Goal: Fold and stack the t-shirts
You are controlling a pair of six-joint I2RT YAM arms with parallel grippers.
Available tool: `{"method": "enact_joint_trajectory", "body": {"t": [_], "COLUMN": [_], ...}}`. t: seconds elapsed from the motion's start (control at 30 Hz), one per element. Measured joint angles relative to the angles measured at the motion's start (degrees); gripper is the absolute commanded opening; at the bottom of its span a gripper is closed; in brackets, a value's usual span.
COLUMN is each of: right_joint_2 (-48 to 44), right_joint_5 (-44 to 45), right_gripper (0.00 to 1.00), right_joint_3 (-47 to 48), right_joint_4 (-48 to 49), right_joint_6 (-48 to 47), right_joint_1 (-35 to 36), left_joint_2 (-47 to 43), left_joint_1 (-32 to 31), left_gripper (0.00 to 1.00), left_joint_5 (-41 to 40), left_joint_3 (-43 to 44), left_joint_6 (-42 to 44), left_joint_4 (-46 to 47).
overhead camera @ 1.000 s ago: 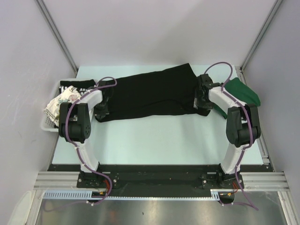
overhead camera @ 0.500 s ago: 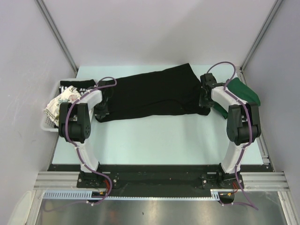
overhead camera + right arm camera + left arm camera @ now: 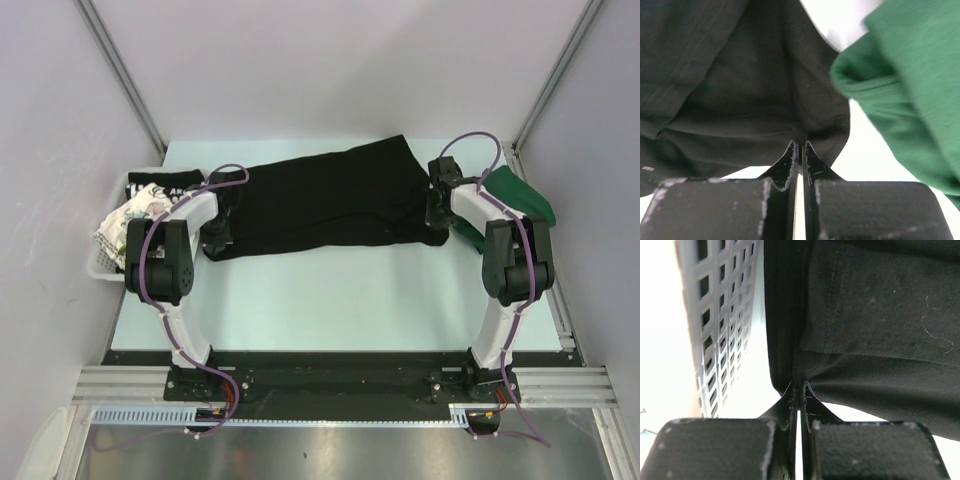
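Note:
A large plain black t-shirt (image 3: 330, 200) lies spread across the back of the table. My left gripper (image 3: 217, 234) is shut on its left edge (image 3: 790, 375), pinching a fold of black cloth between the fingertips. My right gripper (image 3: 436, 208) is shut on the shirt's right edge (image 3: 805, 125). A dark green t-shirt (image 3: 520, 195) lies bunched at the right, just beside the right gripper (image 3: 799, 146). A black t-shirt with white lettering (image 3: 160, 188) and a white floral-print one (image 3: 125, 222) sit in the basket at the left.
The white slatted plastic basket (image 3: 103, 262) stands at the table's left edge, close beside the left gripper (image 3: 798, 387), its wall (image 3: 715, 315) filling the left of that wrist view. Metal frame posts rise at both back corners.
The right gripper has closed on the black shirt's right edge after shifting slightly right. The left arm has not moved.

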Motion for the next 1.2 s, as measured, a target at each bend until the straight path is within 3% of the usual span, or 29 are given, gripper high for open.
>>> {"method": "enact_joint_trajectory", "body": {"t": [0.37, 1.2], "right_joint_2": [4.55, 17.81], "right_joint_5": [1.18, -1.70], "right_gripper": [0.00, 0.00], "right_joint_3": [9.73, 27.36], "right_joint_4": [-0.33, -0.81], "right_joint_6": [-2.25, -6.14], "right_joint_1": [-3.85, -3.56], "left_joint_2": [0.00, 0.02], "left_joint_1": [0.02, 0.04], "left_gripper": [0.00, 0.00], "left_joint_5": [0.00, 0.00], "left_joint_3": [0.00, 0.00], "left_joint_6": [0.24, 0.35], "left_joint_4": [0.00, -0.09]}}
